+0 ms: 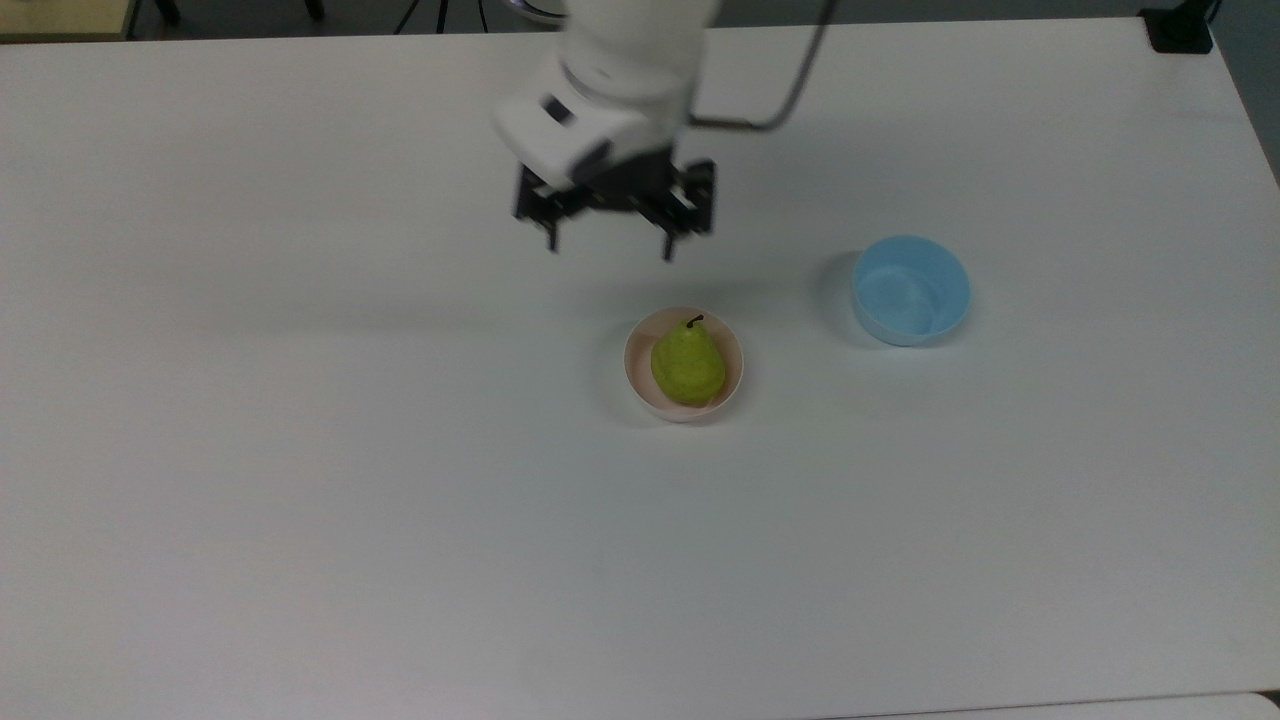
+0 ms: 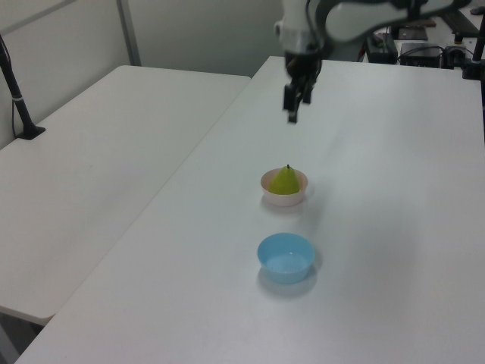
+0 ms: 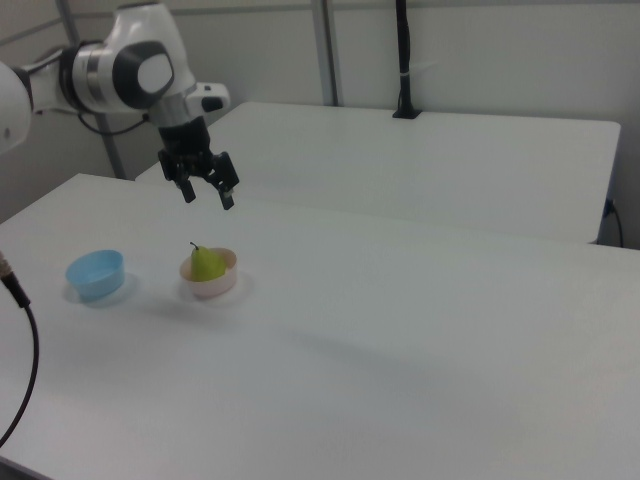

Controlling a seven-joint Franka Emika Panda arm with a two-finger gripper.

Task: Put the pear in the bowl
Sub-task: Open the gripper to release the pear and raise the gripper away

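In the top view, the pear is seen lying inside the pink bowl, its dark stem pointed toward the top view's upper edge; the bowl is set on the white table, and the light blue bowl is found well apart from it toward the top view's right, with nothing in it; the gripper is held above the table, clear of the bowl and toward the top view's upper left of it, its fingers spread wide with nothing between them. In the left view, the pear is shown seated in the pink bowl with its stem up, the blue bowl nearer the camera, and the gripper raised high above the table and beyond the bowl, nothing being carried. In the right view, the pear is again seen resting in the pink bowl, the blue bowl beside it toward the right view's left, and the gripper hung above and apart from both, its fingers parted and empty. The placing is judged to be done, the release step being complete; no further grasp is thought to be called for, only that the arm be kept clear of the bowl so that the pear is not disturbed.
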